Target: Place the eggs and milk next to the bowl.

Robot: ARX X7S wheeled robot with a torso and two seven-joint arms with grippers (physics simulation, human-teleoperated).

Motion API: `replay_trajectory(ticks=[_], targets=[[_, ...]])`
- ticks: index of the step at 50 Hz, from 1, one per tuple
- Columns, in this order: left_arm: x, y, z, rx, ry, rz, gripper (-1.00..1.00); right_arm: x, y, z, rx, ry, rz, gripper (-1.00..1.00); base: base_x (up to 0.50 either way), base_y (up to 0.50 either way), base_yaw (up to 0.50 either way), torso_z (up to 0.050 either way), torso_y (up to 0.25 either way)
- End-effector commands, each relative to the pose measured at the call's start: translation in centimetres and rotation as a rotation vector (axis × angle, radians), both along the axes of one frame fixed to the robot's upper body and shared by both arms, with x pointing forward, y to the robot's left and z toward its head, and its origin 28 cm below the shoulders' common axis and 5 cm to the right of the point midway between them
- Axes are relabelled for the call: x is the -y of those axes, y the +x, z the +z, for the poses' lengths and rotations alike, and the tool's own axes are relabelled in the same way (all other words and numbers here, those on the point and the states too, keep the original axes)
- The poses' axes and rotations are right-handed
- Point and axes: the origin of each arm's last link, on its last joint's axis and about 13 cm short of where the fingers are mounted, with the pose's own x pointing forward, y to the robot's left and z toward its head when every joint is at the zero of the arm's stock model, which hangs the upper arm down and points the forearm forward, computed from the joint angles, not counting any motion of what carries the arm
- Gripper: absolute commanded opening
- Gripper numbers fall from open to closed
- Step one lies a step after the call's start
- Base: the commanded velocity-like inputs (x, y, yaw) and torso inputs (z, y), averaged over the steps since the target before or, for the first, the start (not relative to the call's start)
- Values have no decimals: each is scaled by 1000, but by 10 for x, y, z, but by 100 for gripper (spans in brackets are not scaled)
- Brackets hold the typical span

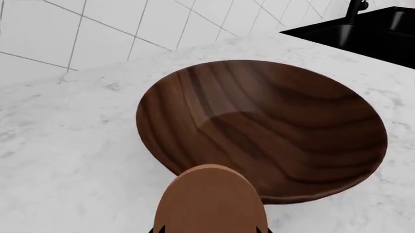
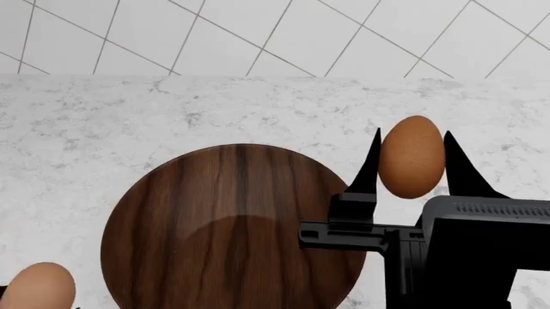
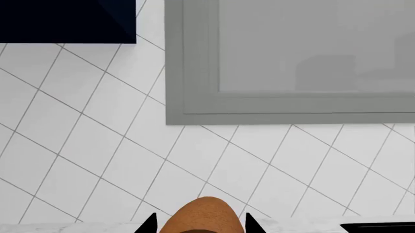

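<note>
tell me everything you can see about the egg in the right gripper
The egg is a smooth, plain tan-brown oval with no marks or cracks showing. It is held between the two black fingers of the right gripper, long axis pointing away from the robot. In the head view it appears beside the wooden bowl, to its right and not over it, above the white marble counter. The right wrist view shows only its rounded end between the fingertips.

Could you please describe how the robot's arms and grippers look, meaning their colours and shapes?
The right gripper is matte black, with two flat fingers that taper to sharp points, mounted on a blocky black crossbar. Behind it sits a dark grey boxy housing. No cables or markings are visible. Of the left gripper, only small black tips show.
</note>
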Motion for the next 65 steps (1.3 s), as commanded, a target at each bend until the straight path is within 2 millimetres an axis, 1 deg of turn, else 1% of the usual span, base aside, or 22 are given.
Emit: replay_trajectory(ticks=[1, 6, 20, 65], targets=[[0, 13, -16, -40, -36, 5, -100, 0, 1, -6, -11, -1, -10, -100, 0, 0, 0, 0, 0], [3, 18, -20, -47, -37, -4, -100, 1, 1, -6, -11, 0, -14, -100, 0, 0, 0, 0, 0], [4, 24, -31, -69, -43, -8, -100, 0, 1, -4, -11, -6, -21, -100, 0, 0, 0, 0, 0], [8, 21, -60, -144, -42, -26, -100, 0, 5, -5, -11, -5, -23, -100, 0, 0, 0, 0, 0]])
